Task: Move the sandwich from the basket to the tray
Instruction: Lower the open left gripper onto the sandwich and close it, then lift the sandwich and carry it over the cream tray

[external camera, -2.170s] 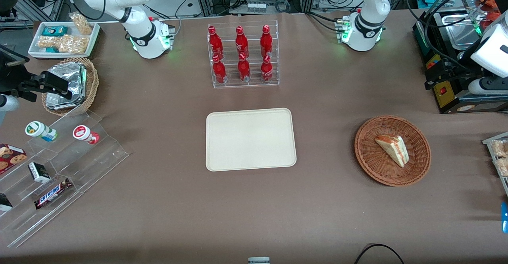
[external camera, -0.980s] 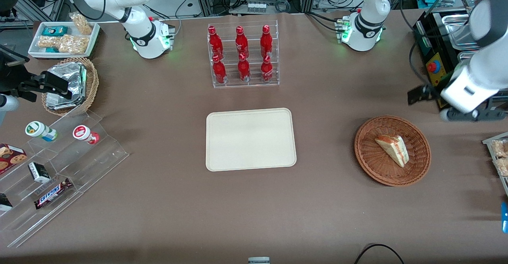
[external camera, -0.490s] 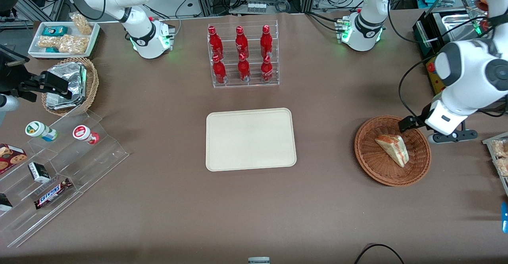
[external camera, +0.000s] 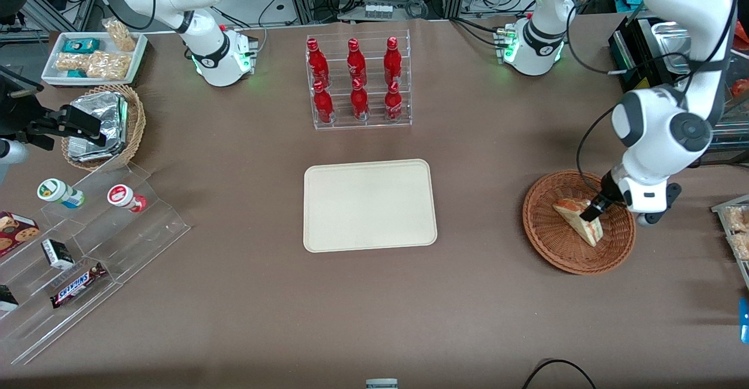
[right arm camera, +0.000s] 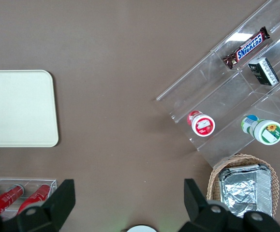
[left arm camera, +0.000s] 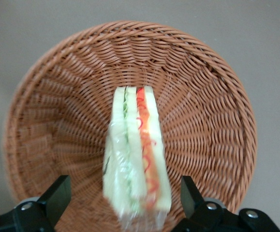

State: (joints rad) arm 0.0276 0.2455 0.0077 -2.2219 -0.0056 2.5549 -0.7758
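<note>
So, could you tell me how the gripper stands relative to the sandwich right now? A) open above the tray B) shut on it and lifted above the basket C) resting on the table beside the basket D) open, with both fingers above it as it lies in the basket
D: the gripper is open, its fingers above the sandwich, which lies in the basket.

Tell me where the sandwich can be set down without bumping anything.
The tray holds nothing, and bare tablecloth runs between it and the basket. The bottle rack borders the tray's farther edge. The gripper, open, is above the sandwich in the basket. The parked arm's end is crowded by the acrylic shelves.
</note>
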